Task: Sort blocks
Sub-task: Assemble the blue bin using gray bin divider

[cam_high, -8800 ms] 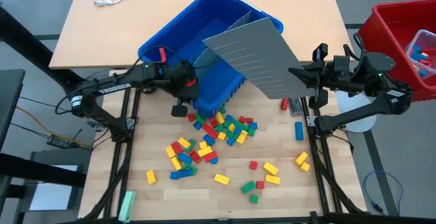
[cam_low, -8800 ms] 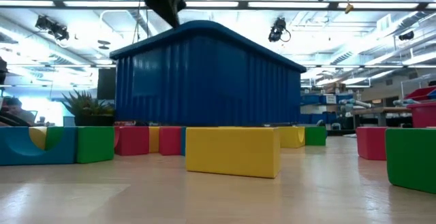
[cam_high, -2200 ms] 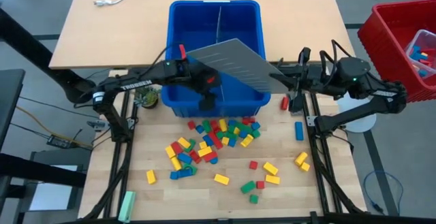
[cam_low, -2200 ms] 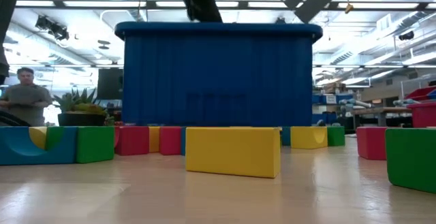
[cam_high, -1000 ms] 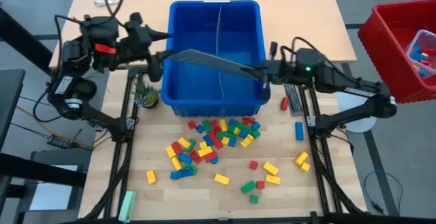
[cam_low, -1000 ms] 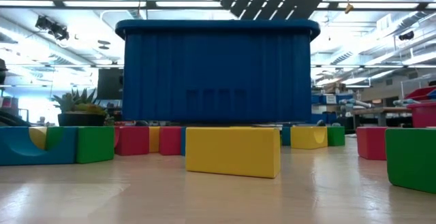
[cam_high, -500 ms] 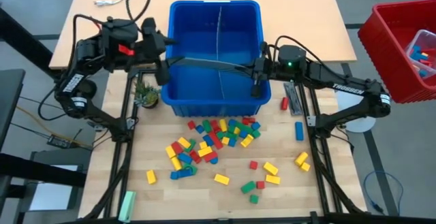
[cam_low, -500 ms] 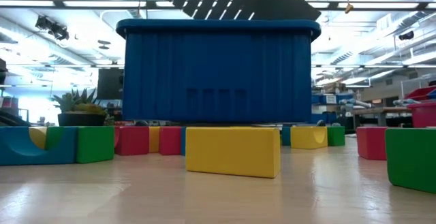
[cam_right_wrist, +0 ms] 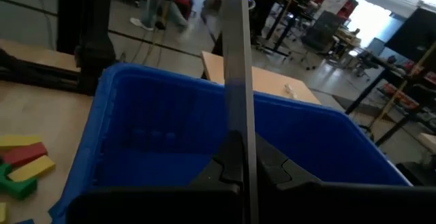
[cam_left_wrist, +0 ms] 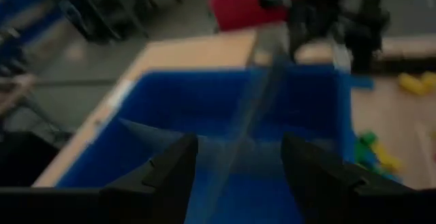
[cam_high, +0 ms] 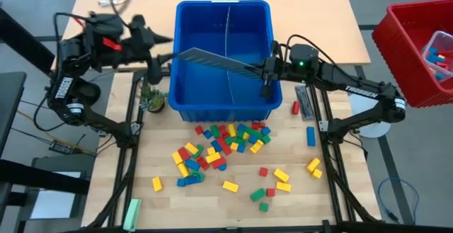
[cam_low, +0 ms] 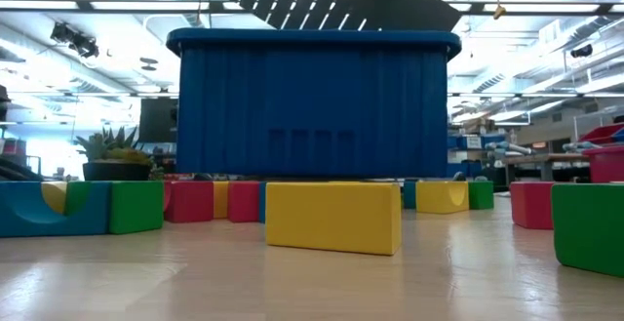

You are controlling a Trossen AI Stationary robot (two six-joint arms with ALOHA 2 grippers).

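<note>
A flat grey ridged panel [cam_high: 216, 61] is held edge-on over the blue bin [cam_high: 185, 100] by the right gripper [cam_high: 267, 69], whose jaws are clamped tight on the panel's end — it is seen slanting above the bin's rim in the low view. The left gripper [cam_high: 157, 61] is kept beside the bin's left wall, its fingers [cam_left_wrist: 176, 171] spread wide and holding nothing. The blocks [cam_high: 225, 138] are scattered on the table [cam_high: 297, 205] in front of the bin — none is gripped.

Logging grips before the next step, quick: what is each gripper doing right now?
Left gripper: open, holding nothing, beside the blue plastic bin.
Right gripper: shut on the flat grey ridged panel over the bin.
</note>
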